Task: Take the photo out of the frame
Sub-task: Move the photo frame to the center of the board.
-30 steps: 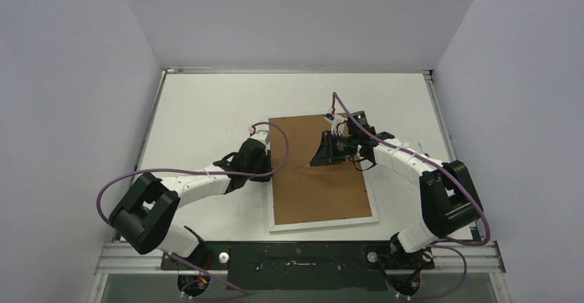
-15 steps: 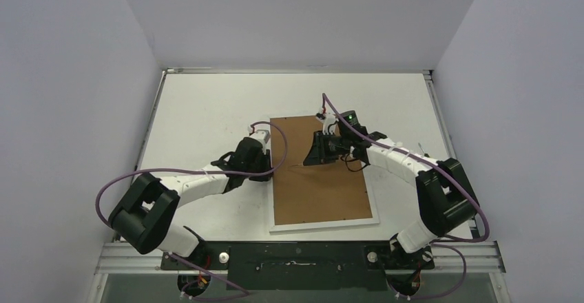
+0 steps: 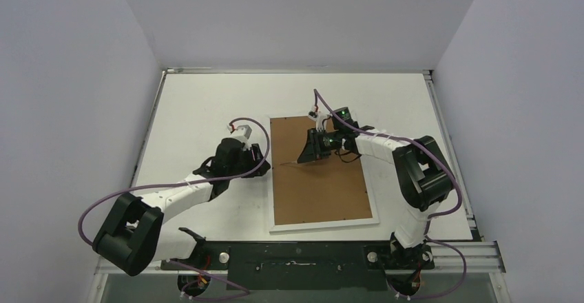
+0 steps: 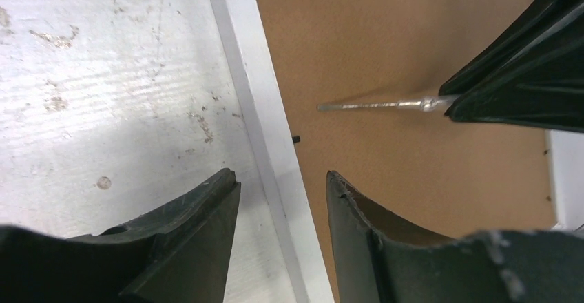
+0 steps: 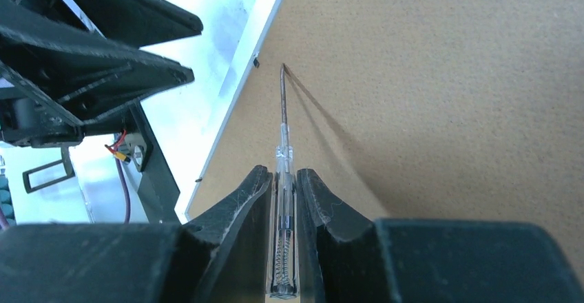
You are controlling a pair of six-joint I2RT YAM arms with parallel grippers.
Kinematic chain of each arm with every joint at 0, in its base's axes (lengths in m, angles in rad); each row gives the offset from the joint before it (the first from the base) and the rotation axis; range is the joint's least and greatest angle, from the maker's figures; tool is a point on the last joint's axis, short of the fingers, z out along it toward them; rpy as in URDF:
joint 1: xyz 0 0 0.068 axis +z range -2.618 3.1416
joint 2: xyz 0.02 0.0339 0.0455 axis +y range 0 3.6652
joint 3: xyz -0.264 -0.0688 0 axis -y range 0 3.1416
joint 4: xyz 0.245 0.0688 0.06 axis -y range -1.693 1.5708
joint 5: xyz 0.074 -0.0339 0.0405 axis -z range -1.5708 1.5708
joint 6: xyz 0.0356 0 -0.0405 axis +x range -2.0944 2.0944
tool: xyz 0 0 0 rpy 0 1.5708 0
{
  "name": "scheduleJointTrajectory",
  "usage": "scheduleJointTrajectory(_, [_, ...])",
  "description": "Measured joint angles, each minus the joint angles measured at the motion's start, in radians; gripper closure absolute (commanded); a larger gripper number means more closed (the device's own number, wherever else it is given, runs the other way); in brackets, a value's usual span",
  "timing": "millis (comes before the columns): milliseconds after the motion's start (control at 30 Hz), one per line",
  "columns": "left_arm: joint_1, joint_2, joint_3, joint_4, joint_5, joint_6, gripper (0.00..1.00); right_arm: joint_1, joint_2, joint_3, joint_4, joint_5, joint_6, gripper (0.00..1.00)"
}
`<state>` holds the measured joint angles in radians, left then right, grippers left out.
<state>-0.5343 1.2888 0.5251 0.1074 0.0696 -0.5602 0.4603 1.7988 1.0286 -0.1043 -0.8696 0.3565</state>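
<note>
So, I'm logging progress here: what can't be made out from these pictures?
- Photo: in no view; the frame lies back up and its backing board would cover it.
- Small black tab at the border: too small to identify, both wrist views.
- Tool tip touching the board or not: too fine, any view.

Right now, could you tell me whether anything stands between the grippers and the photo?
Yes: the brown backing board fills the frame, and no photo shows. The right gripper holds a thin tool at the board's left edge, by a small dark clip.
</note>
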Motion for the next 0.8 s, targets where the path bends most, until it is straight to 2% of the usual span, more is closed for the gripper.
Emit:
scheduleJointTrajectory(300, [0.059,0.003,-0.008,0.069,0.028,-0.065,0.59,-0.001,0.045,0.023,-0.020,-0.061,-0.055,0.95])
scheduleJointTrajectory(800, [0.082,0.103,-0.008,0.161,0.056,-0.053,0.62,-0.001,0.049,0.051,-0.101,-0.089,-0.068,0.95])
